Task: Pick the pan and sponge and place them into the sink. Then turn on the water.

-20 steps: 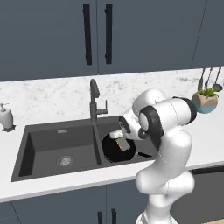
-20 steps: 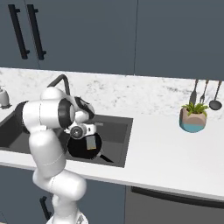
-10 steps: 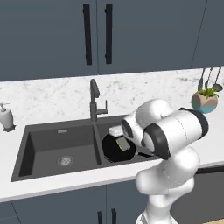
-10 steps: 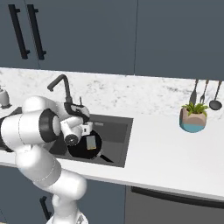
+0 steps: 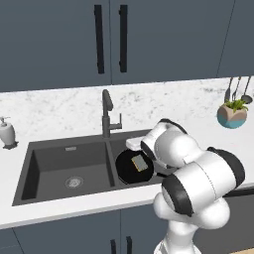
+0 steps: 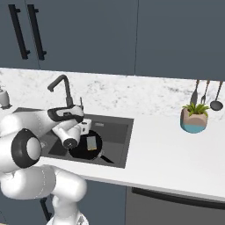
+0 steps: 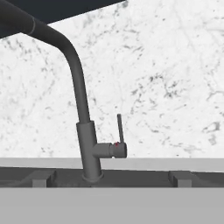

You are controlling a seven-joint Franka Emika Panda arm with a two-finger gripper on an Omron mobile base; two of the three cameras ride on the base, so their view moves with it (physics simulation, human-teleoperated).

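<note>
The black pan (image 5: 130, 168) (image 6: 83, 150) lies in the right basin of the dark double sink (image 5: 49, 166) (image 6: 117, 132). The sponge (image 5: 140, 162) (image 6: 91, 143) rests flat inside the pan. My gripper (image 5: 132, 144) (image 6: 85, 125) hovers over the pan's back edge, open and holding nothing, facing the faucet (image 5: 106, 113) (image 6: 65, 90) (image 7: 81, 109). In the hand view the faucet's side lever (image 7: 119, 131) stands upright just right of the stem. No water shows at the spout.
A white soap dispenser (image 5: 7, 133) stands left of the sink. A potted plant (image 5: 232, 114) (image 6: 194, 119) and hanging utensils (image 6: 205, 93) sit far right on the marble counter (image 6: 167, 149). My own folded arm crowds the counter's front edge.
The arm has folded lower and forward. The hand has shifted from above the pan back towards the faucet. Pan and sponge have stayed in the basin.
</note>
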